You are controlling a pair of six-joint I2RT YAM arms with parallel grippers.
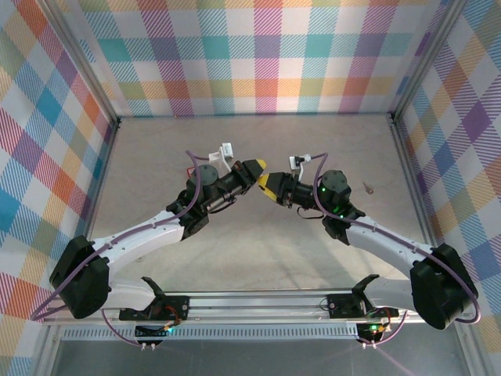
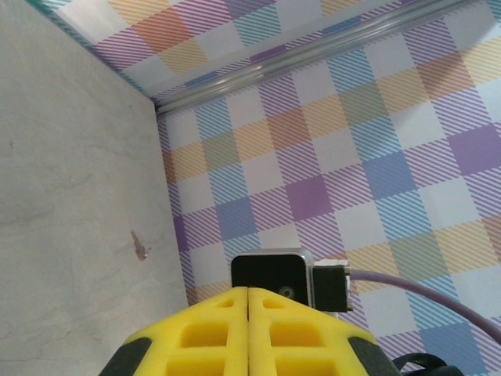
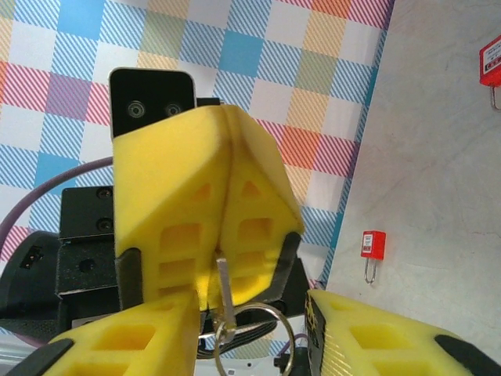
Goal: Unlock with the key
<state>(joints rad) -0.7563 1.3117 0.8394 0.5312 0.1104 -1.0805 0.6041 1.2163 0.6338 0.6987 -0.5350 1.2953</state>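
Plaid walls (image 1: 266, 55) box in a pale gray counter (image 1: 258, 258). Both arms come in from the near edge & meet nose to nose around the ctr of the counter.

L tool (image 1: 254, 166) is clamped tight, its yellow fingers (image 3: 180, 204) pressed flat together w/ no gap. In the right wrist view the key (image 3: 222, 283) is pinched at the seam between them, w/ its wire ring (image 3: 252, 329) hanging below.

R tool (image 1: 267, 183) is partly open, closing, & grips nothing. Its two fingers (image 3: 125, 345) sit either side of the ring; can't tell if either touches it.

Two red padlocks lie flat on the counter, seen in the right wrist view off to the side of the L tool. The near padlock (image 3: 373, 244) & the far padlock (image 3: 491, 61) at the frame edge are well apart, shackles pointing down-frame.

A small brownish bit (image 2: 141, 246) lies alone on the counter near the R-side wall, too small to ID.
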